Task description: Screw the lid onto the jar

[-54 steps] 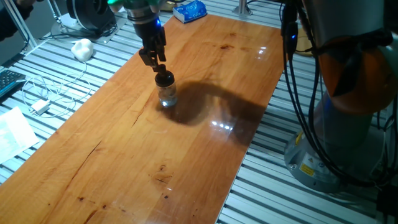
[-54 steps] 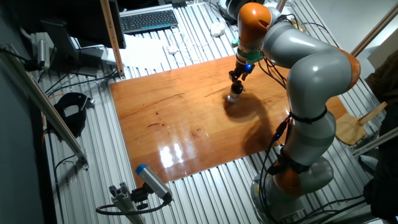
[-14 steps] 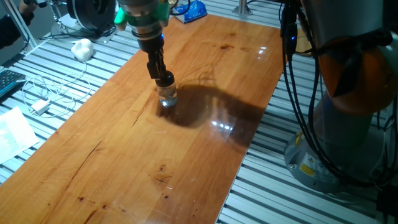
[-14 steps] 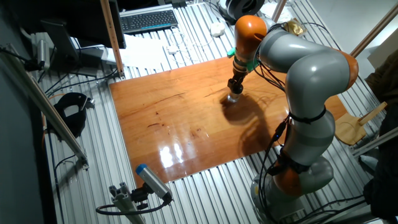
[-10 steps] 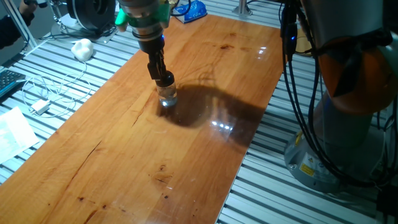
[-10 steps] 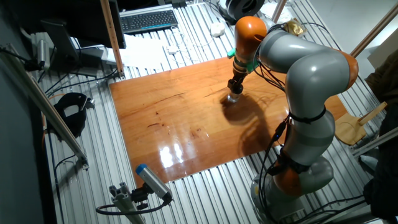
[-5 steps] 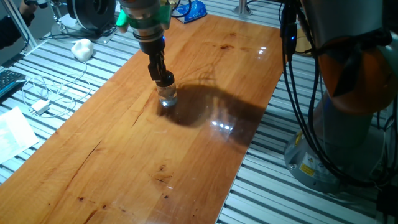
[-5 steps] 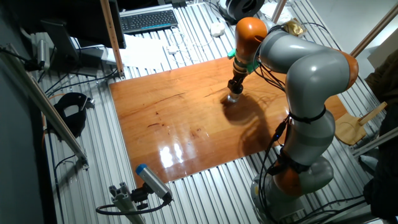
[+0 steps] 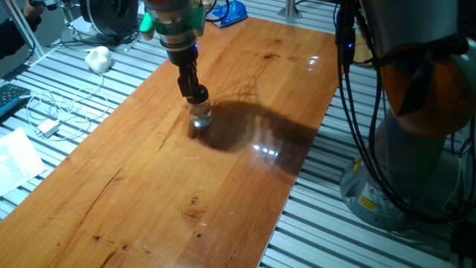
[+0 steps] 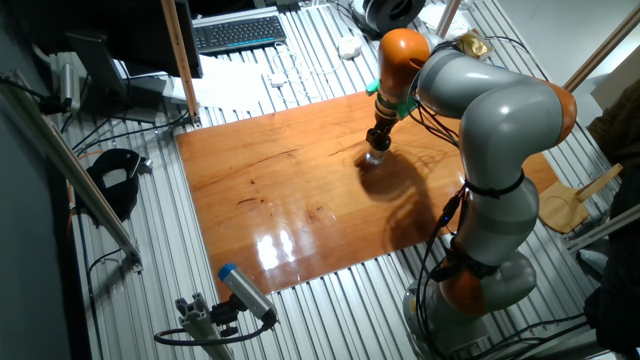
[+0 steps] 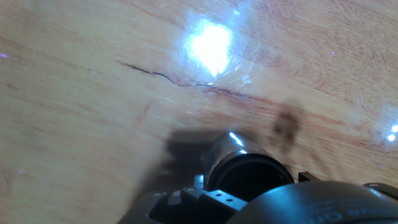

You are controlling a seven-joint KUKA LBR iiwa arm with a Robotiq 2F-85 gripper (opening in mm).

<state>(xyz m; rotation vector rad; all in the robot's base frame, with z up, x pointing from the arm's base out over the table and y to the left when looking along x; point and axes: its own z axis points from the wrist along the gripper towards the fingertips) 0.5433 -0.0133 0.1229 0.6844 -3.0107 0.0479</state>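
The small clear glass jar (image 9: pixel 201 116) stands upright on the wooden table (image 9: pixel 223 186), towards its far left part. The glossy black lid (image 9: pixel 198 96) sits on top of the jar. My gripper (image 9: pixel 195 91) points straight down with its fingers closed in on the lid. In the other fixed view the gripper (image 10: pixel 377 141) stands over the jar (image 10: pixel 375 158) the same way. In the hand view the round black lid (image 11: pixel 252 177) lies right below the hand, and it hides part of the jar.
A white lumpy ball (image 9: pixel 98 57) lies off the table's left side and a blue packet (image 9: pixel 227 13) at its far end. Cables and a white adapter (image 9: pixel 48 127) lie on the slatted bench at left. A keyboard (image 10: pixel 238 33) is beyond the table. The arm's base (image 9: pixel 413 156) stands at right.
Since 5.4 s ago the gripper came down, turned and closed on the lid. Over the last second nothing has visibly moved.
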